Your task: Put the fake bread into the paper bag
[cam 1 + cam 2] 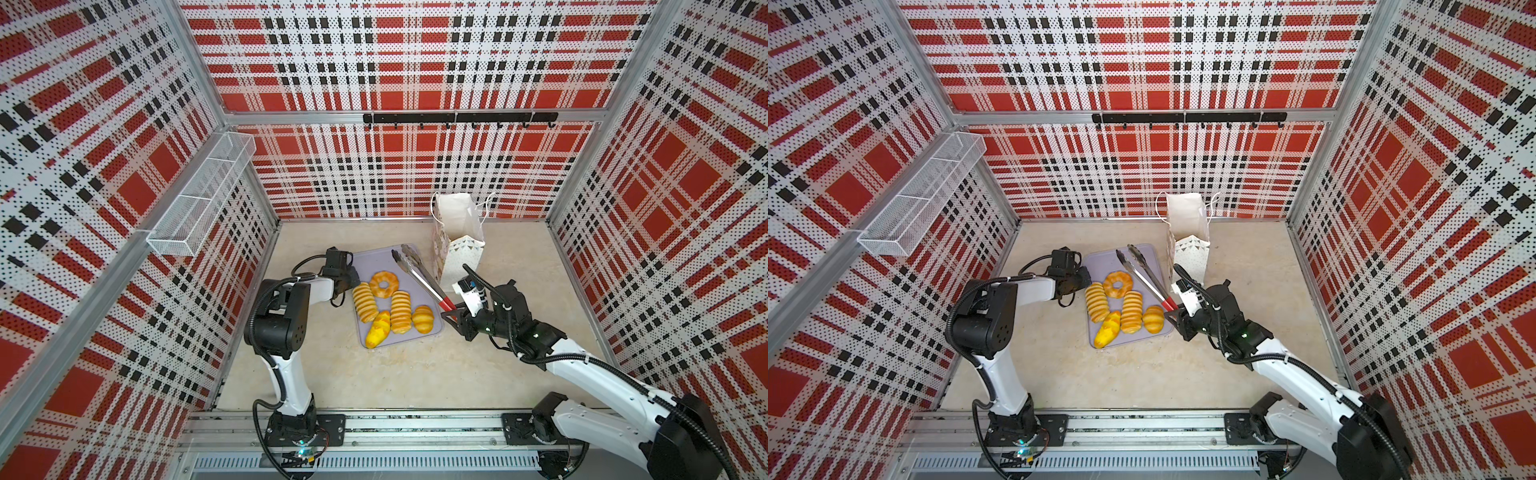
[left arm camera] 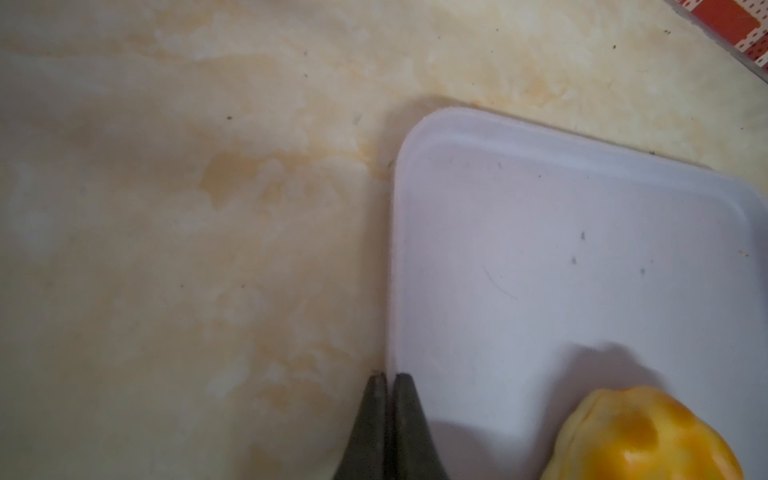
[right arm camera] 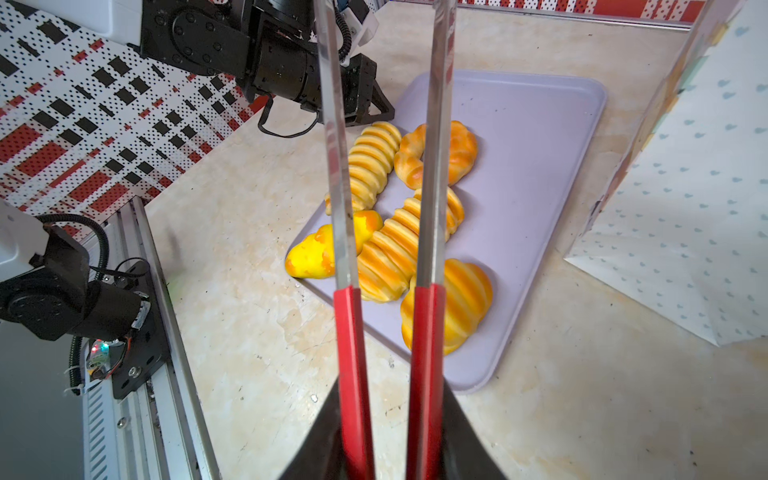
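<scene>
- Five pieces of fake bread are seen in both top views, all resting on a flat lavender tray in the middle of the marbled tabletop.
- A ring doughnut is placed farthest of them, with the left ribbed loaf just beside it and the middle ribbed loaf on its near side.
- A short striped roll is set at the right of the group, and a yellow bun at the near left, its near end reaching over the tray's rim.
- The far end of the tray is bare of bread.
- The paper bag is stood upright at the far right, just beside the tray's far right corner, with its mouth open upward and its cord handles hanging outward.
- The red handles of the metal tongs are pinched in the right end effector at the tray's right side. The tong arms are stretched over the far right part of the tray, with their tips spread apart.
- The fingers of the left end effector are pressed together right at the tray's left rim. The rim is nipped between them.
- A white wire basket is hung on the left wall.
</scene>
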`<state>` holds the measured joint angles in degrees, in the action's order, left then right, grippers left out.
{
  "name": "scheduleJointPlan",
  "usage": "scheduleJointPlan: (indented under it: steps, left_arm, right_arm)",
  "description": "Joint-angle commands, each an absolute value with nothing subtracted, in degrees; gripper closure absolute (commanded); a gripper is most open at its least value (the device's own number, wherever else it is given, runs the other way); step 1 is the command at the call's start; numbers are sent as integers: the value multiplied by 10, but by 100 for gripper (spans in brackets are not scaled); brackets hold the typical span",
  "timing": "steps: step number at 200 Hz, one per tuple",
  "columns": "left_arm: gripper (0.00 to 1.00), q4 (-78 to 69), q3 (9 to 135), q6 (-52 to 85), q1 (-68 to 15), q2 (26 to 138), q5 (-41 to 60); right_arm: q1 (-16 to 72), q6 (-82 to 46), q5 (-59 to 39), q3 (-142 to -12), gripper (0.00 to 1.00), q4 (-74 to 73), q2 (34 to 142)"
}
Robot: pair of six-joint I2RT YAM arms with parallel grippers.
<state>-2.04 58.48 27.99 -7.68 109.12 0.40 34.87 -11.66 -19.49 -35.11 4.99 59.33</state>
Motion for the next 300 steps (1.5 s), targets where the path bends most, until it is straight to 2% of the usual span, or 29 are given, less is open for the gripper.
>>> scheduleJointPlan:
  steps: [1,15,47,81,99,102,109,114,141,182,240,300]
  left_arm:
    - [96,-24,587,272,-63,1067,16]
    - [89,-31,573,261,-59,1040,16]
    - [63,-5,557,239,-56,973,-10]
    - [40,13,512,283,-60,865,10]
    - [29,42,484,302,-66,800,51]
    - [24,48,480,303,-67,790,62]
    - [21,63,471,303,-66,769,89]
    - [13,76,466,301,-65,753,105]
    - [0,116,448,279,-63,673,182]
    - [2,164,456,225,-50,628,285]
    - [2,152,443,214,-87,597,316]
    - [2,122,418,255,-122,600,350]
  right_arm:
    - [352,-122,-194,-368,71,41,602]
    - [353,-122,-193,-373,71,46,610]
    - [353,-111,-184,-382,72,75,619]
    - [353,-110,-173,-396,71,115,602]
    - [353,-113,-165,-399,70,129,599]
    - [353,-113,-164,-400,70,132,601]
    - [352,-112,-164,-402,70,138,605]
    - [352,-112,-163,-403,70,140,609]
    - [348,-120,-182,-425,70,159,645]
    - [346,-142,-193,-466,68,248,656]
    - [352,-210,-122,-506,69,386,600]
    - [432,-307,-37,-524,69,478,536]
